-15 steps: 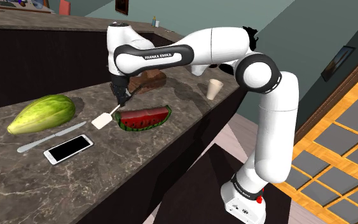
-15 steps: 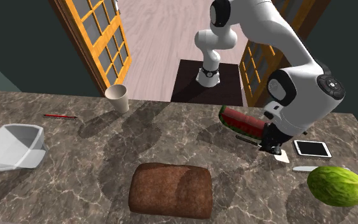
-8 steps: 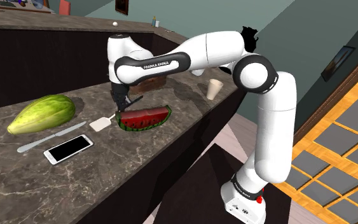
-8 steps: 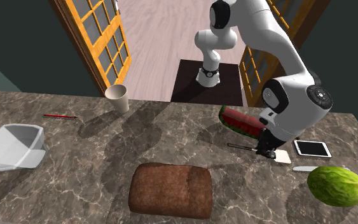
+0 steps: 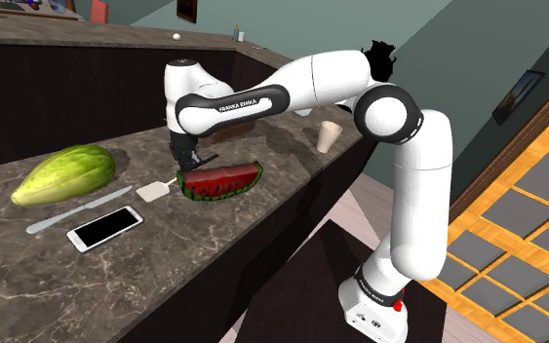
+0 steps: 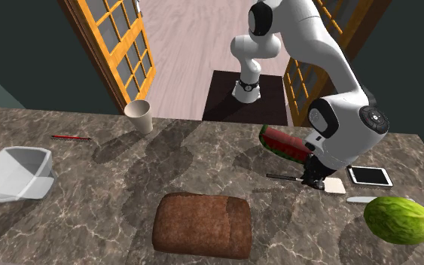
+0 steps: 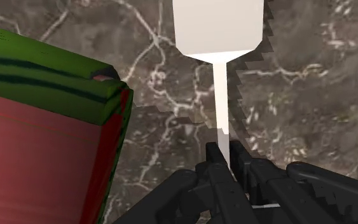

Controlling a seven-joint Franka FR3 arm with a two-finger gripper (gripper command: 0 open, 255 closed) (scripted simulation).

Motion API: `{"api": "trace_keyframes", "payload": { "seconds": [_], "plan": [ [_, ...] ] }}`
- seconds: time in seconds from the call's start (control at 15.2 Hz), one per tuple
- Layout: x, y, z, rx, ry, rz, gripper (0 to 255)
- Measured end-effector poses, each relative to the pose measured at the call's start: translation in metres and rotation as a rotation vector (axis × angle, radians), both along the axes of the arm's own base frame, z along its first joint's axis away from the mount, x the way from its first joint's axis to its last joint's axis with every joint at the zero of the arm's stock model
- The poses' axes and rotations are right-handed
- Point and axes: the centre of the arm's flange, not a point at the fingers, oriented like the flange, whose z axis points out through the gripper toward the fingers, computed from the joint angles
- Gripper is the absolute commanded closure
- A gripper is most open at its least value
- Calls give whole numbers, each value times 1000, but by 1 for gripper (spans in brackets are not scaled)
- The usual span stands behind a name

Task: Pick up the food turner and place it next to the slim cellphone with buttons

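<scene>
Lowered since 1 second ago, the gripper [image 5: 181, 164] has carried the food turner [image 5: 152, 191] down and toward 9 o'clock in the shoulder view. Its white blade now lies low at the marble counter [image 5: 196, 226]; whether the 2 touch cannot be told. In that view the cellphone [image 5: 104, 228] lies at 8 o'clock from the blade, apart from it. The watermelon slice [image 5: 220, 180] sits just beside the blade at 3 o'clock. A knife [image 5: 75, 210] lies between the phone and a green fruit [image 5: 64, 173].

From the wrist camera, the 2 black fingers [image 7: 213, 158] are clenched on the turner's thin white neck, with the blade straight ahead of them and the watermelon rind close alongside.

The second exterior view adds the turner's dark handle [image 6: 281, 177], poking out at 9 o'clock from the gripper. There the phone lies at 3 o'clock from the blade. A brown loaf [image 6: 202, 224], a white bowl [image 6: 16, 173], a red pencil [image 6: 71, 138] and a cup [image 6: 139, 117] also show there.
</scene>
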Motion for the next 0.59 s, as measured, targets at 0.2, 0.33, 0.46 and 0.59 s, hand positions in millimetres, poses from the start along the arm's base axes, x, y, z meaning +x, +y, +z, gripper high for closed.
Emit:
{"api": "trace_keyframes", "payload": {
  "seconds": [0.2, 0.33, 0.46, 0.59],
  "plan": [
    [0, 0, 0, 0, 0, 0, 0],
    [0, 0, 0, 0, 0, 0, 0],
    [0, 0, 0, 0, 0, 0, 0],
    [0, 0, 7, 0, 0, 0, 0]
  ]
}}
